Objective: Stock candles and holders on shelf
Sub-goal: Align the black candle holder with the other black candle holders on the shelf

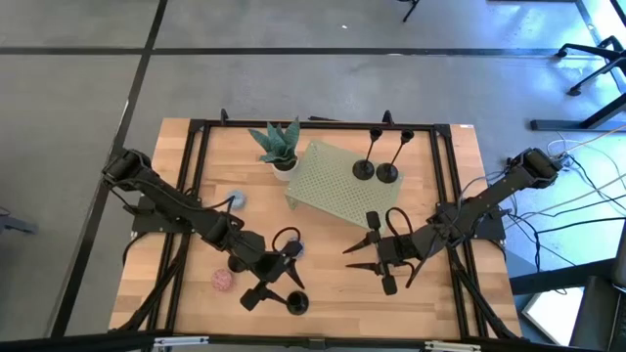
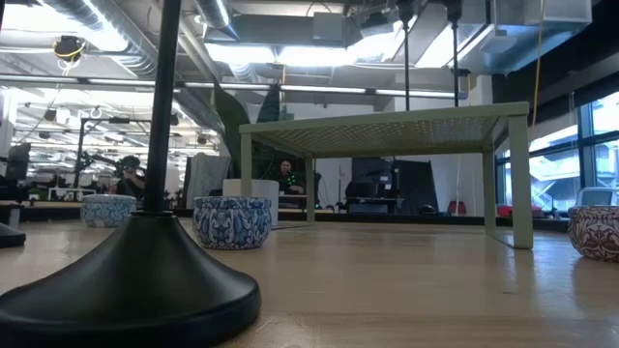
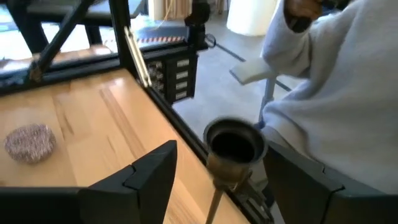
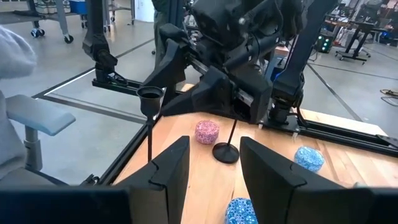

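Note:
Two black holders [image 1: 364, 168] [image 1: 388, 173] stand on the pale green shelf [image 1: 333, 191]. Two more holders [image 1: 252, 297] [image 1: 296, 303] are near the table's front edge by my left gripper [image 1: 284, 266]. My left gripper [image 3: 217, 186] is open, and one holder's cup top [image 3: 235, 143] shows between its fingers. In the right wrist view that holder's cup top is by the left gripper's fingertips and its stem runs straight down. The other holder [image 4: 149, 93] stands upright. My right gripper [image 1: 362, 252] is open and empty in front of the shelf. Blue candles [image 1: 235, 200] [image 1: 295, 249] and a pink candle [image 1: 222, 281] lie on the table. My left gripper has its fingers [image 3: 149, 180] on either side of the holder just below the cup top [image 3: 231, 163]. I cannot tell whether either finger touches it. The holder's base [image 4: 225, 152] is on the table.
A potted plant [image 1: 277, 147] stands at the shelf's far left corner. Black frame rails [image 1: 196, 166] run along the table's sides. A person in a grey sleeve [image 3: 336, 93] sits beyond the table's front edge. The low view shows a holder base [image 2: 126, 280] up close.

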Available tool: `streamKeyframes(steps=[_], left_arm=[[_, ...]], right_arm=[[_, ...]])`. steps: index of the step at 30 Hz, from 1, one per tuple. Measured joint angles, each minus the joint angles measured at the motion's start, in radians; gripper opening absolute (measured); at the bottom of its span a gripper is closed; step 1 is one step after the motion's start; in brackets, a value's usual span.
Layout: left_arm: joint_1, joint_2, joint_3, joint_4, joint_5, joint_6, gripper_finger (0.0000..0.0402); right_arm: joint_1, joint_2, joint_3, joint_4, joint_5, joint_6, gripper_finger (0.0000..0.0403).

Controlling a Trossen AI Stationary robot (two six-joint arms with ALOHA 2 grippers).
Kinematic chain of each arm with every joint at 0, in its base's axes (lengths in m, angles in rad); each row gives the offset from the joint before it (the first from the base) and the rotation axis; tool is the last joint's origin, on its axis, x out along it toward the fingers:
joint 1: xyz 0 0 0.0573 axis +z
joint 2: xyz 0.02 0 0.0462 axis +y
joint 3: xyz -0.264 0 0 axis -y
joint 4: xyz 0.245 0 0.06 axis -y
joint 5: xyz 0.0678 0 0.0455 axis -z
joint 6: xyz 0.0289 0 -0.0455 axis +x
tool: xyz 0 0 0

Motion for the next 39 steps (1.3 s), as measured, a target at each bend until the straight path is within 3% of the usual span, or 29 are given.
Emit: streamKeyframes(steps=[19, 39], left_arm=[[0.0, 0.0, 0.0, 0.06, 0.01, 0.052, 0.0124], [0.041, -0.084, -0.001, 0.017, -0.142, 0.054, 0.0111]], right_arm=[[0.0, 0.0, 0.0, 0.0, 0.0, 0.0, 0.0146], [-0.016, 0.002, 0.0, 0.035, -0.003, 0.0, 0.0146]])
